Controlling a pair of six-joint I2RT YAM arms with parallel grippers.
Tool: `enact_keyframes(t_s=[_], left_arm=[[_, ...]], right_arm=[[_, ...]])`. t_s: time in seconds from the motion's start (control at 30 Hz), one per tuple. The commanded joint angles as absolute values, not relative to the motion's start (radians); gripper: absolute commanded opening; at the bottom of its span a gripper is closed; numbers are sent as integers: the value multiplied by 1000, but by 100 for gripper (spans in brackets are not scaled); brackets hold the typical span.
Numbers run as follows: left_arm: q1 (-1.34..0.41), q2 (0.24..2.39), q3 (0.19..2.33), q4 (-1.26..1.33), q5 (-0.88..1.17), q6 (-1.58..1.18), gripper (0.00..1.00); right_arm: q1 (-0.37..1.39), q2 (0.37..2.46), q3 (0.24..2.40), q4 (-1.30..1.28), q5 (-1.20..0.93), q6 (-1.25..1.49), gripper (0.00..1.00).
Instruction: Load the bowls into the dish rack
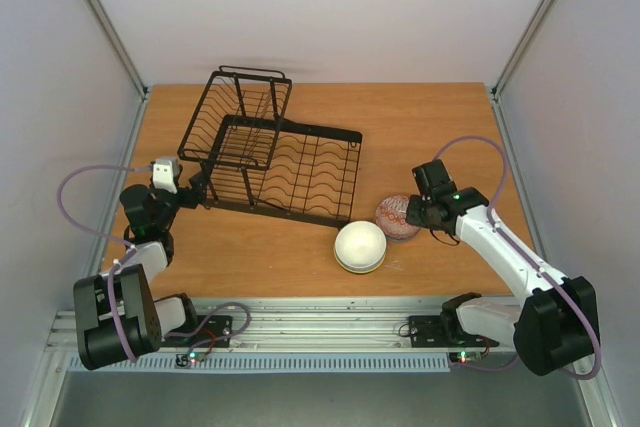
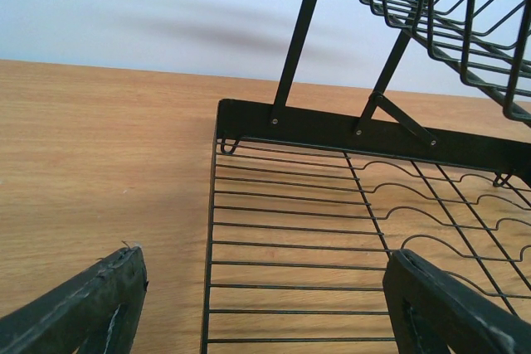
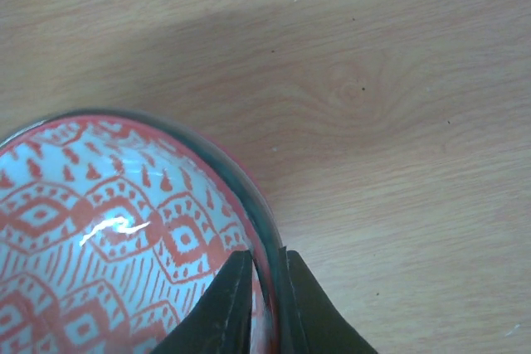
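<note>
The black wire dish rack (image 1: 270, 162) stands at the back left of the table, its tall basket at the far end. A red-and-white patterned bowl (image 1: 397, 217) sits on the wood right of the rack. My right gripper (image 1: 414, 211) is shut on its right rim, one finger inside and one outside, as the right wrist view shows on the bowl (image 3: 116, 238). A cream-white bowl (image 1: 360, 246) stands upright in front of the rack. My left gripper (image 1: 196, 185) stands open at the rack's left corner, over the rack tray (image 2: 290, 230) with nothing between its fingers.
The rack's raised basket (image 2: 448, 14) hangs over the upper right of the left wrist view. White walls enclose the table on three sides. An aluminium rail (image 1: 320, 322) with both arm bases runs along the near edge.
</note>
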State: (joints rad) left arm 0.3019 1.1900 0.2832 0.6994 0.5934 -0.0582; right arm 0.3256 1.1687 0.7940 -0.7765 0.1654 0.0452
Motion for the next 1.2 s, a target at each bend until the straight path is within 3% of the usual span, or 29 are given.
enact_keyframes(t_s=[0.0,0.17,0.43,0.73,1.17], left_arm=[[295,1192,298,747,634,-41,79],[295,1187,296,747,634,-42,79],[294,1186,296,749,637,-44,80],[295,1203,301,753,624,-44,80],[295,1204,295,764,643,-46,80]], right_arm=[[324,1125,815,-802,171,37,9],[324,1092,868,-846,169,19,2],[324,1103,1018,-906,230,-41,1],[352,1320,1319,-896,356,-205,1],[663,1546,1346,-173,647,-991,1]])
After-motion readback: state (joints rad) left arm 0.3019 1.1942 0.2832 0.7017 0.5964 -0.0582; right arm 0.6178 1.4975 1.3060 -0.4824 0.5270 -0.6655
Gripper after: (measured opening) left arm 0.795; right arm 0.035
